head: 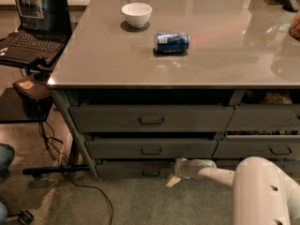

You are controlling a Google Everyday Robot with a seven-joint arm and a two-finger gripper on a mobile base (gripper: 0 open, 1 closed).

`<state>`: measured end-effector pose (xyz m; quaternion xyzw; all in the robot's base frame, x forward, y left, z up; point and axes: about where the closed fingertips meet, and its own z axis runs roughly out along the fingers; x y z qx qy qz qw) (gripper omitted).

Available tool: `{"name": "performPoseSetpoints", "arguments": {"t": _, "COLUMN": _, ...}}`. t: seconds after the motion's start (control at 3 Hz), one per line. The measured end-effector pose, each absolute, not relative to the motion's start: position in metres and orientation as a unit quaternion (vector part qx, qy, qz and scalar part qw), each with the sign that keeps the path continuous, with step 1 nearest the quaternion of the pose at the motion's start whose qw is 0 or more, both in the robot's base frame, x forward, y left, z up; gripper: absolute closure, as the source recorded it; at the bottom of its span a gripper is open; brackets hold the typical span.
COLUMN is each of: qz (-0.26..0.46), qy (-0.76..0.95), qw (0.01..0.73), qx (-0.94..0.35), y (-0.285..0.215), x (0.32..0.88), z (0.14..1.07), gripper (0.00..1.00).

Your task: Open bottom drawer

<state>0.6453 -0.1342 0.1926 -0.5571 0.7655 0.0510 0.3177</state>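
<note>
The bottom drawer (pixel 126 169) is the slim dark-grey front at the foot of the left stack, with a small loop handle (pixel 151 173) at its centre. Its front sits about flush with the frame. Above it are two taller dark-grey drawers (pixel 150 118), each closed. My gripper (pixel 174 177) is low near the floor, just right of the handle, in front of the bottom drawer's right part. My white arm (pixel 225 176) reaches in from the lower right.
On the grey countertop (pixel 93 64) stand a white bowl (pixel 136 14) and a blue can (pixel 171 42) lying on its side. The neighbouring drawer stack (pixel 262 125) is at the right. A laptop (pixel 35 22) on a side stand, cables (pixel 70 177) on the floor at left.
</note>
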Motion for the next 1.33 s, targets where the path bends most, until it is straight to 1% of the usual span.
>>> {"name": "performPoseSetpoints", "arguments": {"t": 0.33, "qz": 0.049, "qy": 0.758, "qw": 0.31, "qx": -0.572, "y": -0.124, "x": 0.641, "z": 0.195, "gripper": 0.0}}
{"name": "performPoseSetpoints", "arguments": {"t": 0.67, "qz": 0.07, "qy": 0.759, "qw": 0.27, "qx": -0.588, "y": -0.109, "x": 0.62, "z": 0.147, "gripper": 0.0}}
{"name": "performPoseSetpoints", "arguments": {"t": 1.0, "qz": 0.07, "qy": 0.759, "qw": 0.27, "qx": -0.588, "y": -0.109, "x": 0.621, "z": 0.149, "gripper": 0.0}}
{"name": "performPoseSetpoints", "arguments": {"t": 1.33, "qz": 0.07, "qy": 0.759, "qw": 0.27, "qx": -0.588, "y": -0.109, "x": 0.621, "z": 0.149, "gripper": 0.19}}
